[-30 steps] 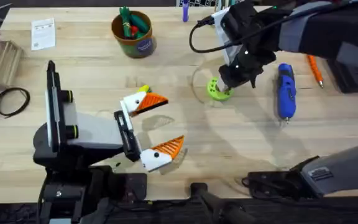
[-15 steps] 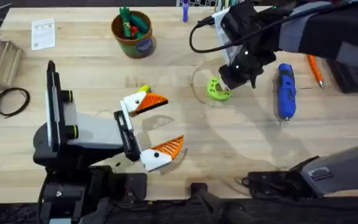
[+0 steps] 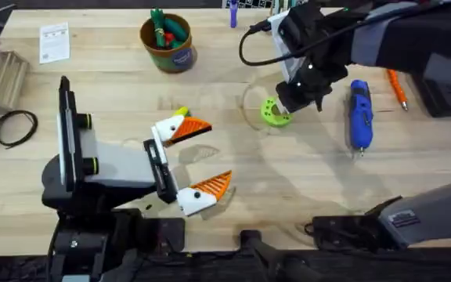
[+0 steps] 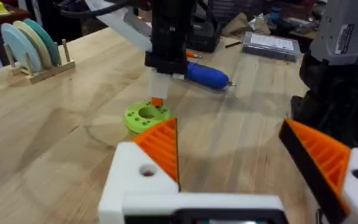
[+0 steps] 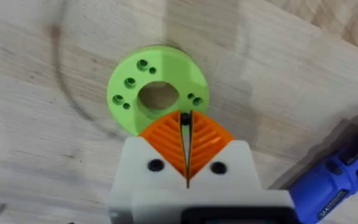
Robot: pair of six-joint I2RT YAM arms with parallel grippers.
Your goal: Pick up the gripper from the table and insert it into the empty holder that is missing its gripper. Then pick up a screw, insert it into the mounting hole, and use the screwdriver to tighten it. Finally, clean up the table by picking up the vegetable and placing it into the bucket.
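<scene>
Movement has all but stopped: right gripper (image 5: 185, 126) stays just over the green disc (image 5: 129, 84), pads pinching what seems a small dark screw (image 5: 184, 117), so carrying it to spread-jawed left gripper (image 3: 210, 154) looks next; screwdriver (image 3: 358, 113) lies nearby

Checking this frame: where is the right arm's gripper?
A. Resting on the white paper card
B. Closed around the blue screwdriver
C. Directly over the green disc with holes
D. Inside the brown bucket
C: the right gripper, its orange pads pressed together, sits just above the green disc, while the blue screwdriver lies apart on the table.
</scene>
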